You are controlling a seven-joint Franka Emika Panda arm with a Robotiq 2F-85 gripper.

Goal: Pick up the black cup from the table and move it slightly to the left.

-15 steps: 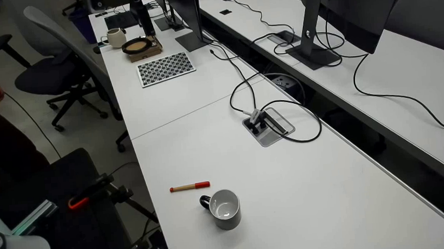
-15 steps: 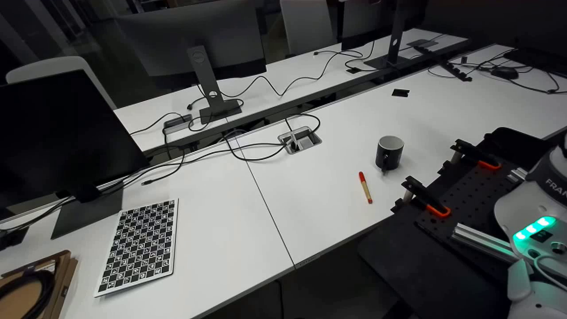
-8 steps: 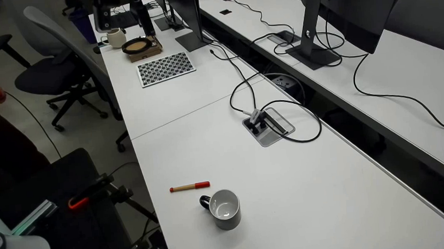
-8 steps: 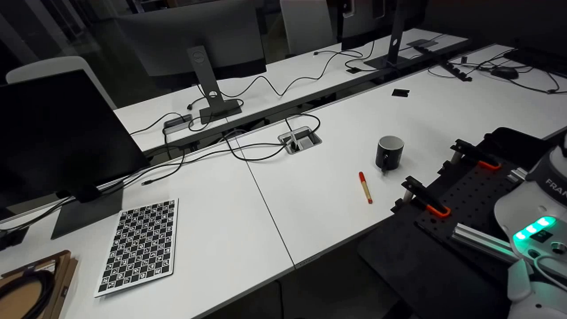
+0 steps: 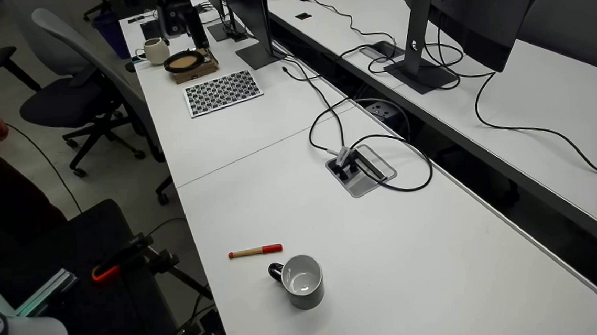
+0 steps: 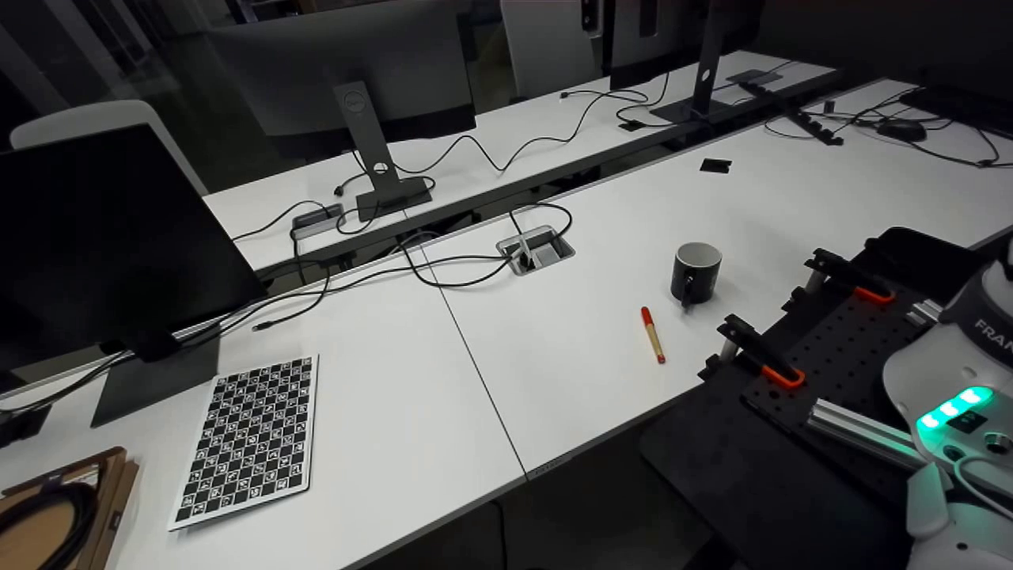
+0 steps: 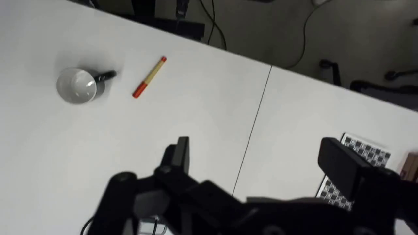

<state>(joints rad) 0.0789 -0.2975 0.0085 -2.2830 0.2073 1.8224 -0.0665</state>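
dim light, grey floor, office chairs

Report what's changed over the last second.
The arm's dark end has shifted toward picture-right in an exterior view. The pincer stands open; nothing was picked up or let go. The mug and pen stayed put on the desk.

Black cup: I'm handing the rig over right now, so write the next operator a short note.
Gripper: open, fingers apart, holding nothing.
Black cup: upright on the table, not between the fingers, handle toward the pen.
Done: no grasp yet.
Left: grip it, lift, move it slightly left, set it down. The pen may be in the way, so lift clear.
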